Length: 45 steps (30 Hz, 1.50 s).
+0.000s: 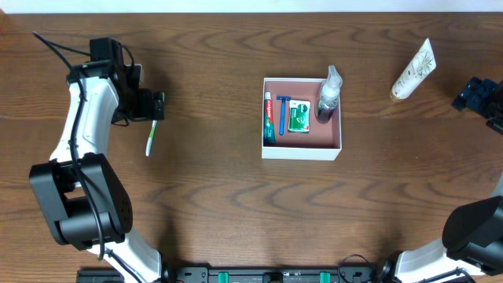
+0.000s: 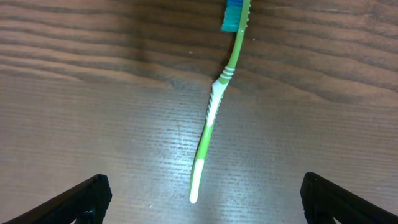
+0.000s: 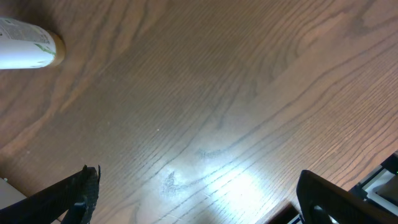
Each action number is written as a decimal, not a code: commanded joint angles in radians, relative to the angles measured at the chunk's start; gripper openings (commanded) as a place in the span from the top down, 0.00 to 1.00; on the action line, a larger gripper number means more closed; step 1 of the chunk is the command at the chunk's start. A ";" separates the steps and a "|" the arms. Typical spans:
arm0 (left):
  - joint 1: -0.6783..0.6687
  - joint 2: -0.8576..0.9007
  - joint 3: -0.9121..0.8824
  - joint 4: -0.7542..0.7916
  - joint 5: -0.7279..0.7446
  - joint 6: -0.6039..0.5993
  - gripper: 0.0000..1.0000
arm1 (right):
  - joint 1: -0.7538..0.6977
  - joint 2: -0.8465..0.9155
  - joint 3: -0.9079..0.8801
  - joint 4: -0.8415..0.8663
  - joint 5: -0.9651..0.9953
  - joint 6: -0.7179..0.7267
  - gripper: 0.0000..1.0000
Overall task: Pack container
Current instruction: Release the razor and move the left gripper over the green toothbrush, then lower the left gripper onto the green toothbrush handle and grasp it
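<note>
The green toothbrush [image 2: 214,109] lies directly ahead of the left tool [image 2: 203,186], which hangs released above the bench [image 1: 212,196] with nothing in its grip; in the left wrist view the handle runs away from the tool, its pale tip nearest the line between the two fingers and the blue-bristled head farthest off; the closing line therefore crosses the long axis almost squarely, so a straight descent looks enough and little wrist turn seems called for. The container [image 1: 302,149] sits at mid-bench, well apart from the toothbrush on the robot's right of it; bare wood lies between them, so nothing appears to bar the carry. Inside, toothpaste [image 1: 268,118], a blue razor [image 1: 282,110] and a green packet [image 1: 298,116] lie side by side, with a dark bottle [image 1: 327,101] against the right wall; the free floor is toward the near wall. A cream tube [image 1: 414,69] lies outside, between the container and the right tool [image 3: 199,177], which is also released and empty over bare wood; that arm is the nearer one to the tube.
</note>
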 commanded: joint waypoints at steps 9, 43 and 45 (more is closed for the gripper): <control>0.000 0.008 -0.142 0.090 0.019 0.023 0.02 | -0.005 0.000 -0.001 0.002 0.003 0.014 0.01; 0.000 0.097 -0.150 0.166 0.032 -0.013 0.02 | -0.005 0.000 -0.001 0.002 0.003 0.014 0.01; 0.000 0.106 -0.150 0.178 0.032 -0.013 0.02 | -0.005 0.000 -0.001 0.002 0.003 0.014 0.01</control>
